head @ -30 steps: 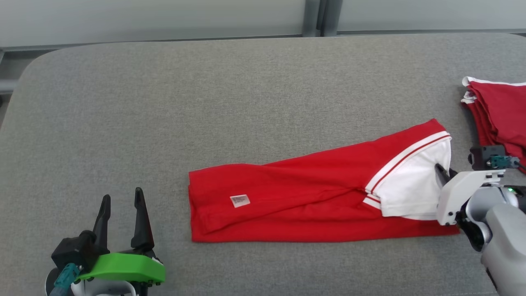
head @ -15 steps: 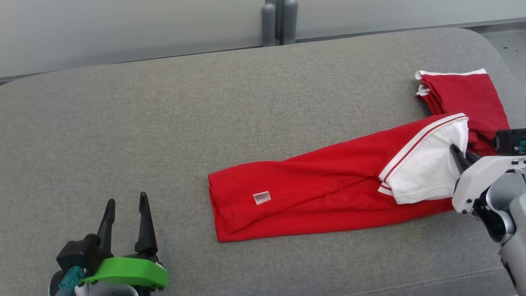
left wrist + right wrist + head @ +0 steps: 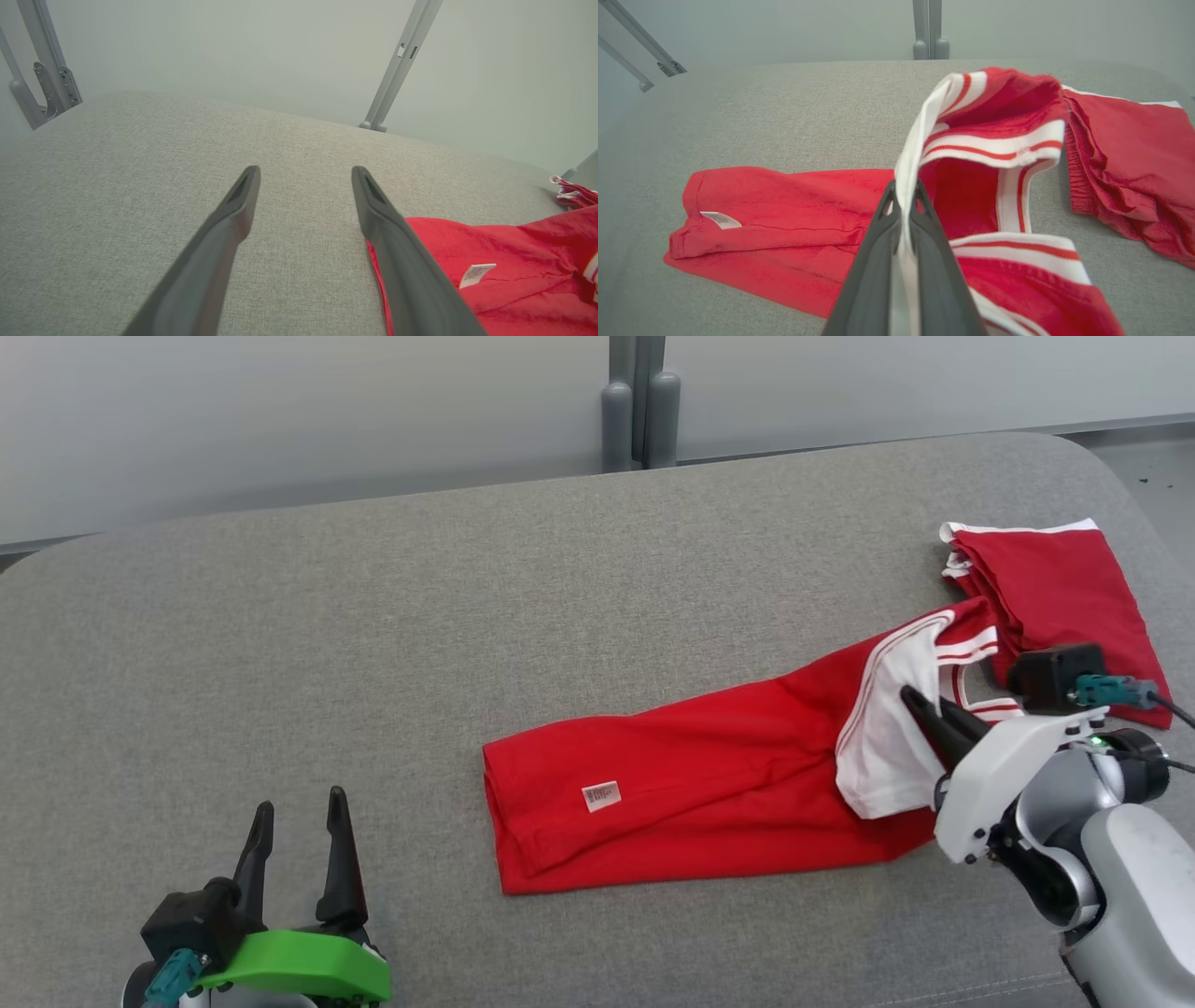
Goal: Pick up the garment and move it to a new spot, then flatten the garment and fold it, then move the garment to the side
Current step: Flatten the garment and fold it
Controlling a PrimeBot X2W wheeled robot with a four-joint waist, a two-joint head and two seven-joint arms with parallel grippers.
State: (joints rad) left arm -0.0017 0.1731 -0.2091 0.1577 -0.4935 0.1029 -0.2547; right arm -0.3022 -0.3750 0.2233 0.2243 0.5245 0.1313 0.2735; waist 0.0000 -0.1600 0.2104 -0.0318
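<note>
The garment (image 3: 691, 784) is a red piece with white, red-striped trim, folded into a long band on the grey cushion (image 3: 373, 644). A small white label (image 3: 601, 795) sits near its left end. My right gripper (image 3: 920, 705) is shut on the white trim at the band's right end and holds that end lifted off the cushion; in the right wrist view the white edge (image 3: 909, 154) runs down between the closed fingers (image 3: 878, 242). My left gripper (image 3: 299, 821) stands open at the lower left, apart from the garment (image 3: 504, 261), with nothing between its fingers (image 3: 233, 210).
A second folded red garment with white trim (image 3: 1055, 588) lies at the cushion's right end, just behind the lifted end. Grey posts (image 3: 639, 420) stand behind the cushion against a pale wall. Bare cushion stretches across the left and back.
The camera has shifted. My right gripper has raised the garment's right end off the cushion and drawn it left, so the trimmed end now bunches and hangs open. The left gripper has stayed put.
</note>
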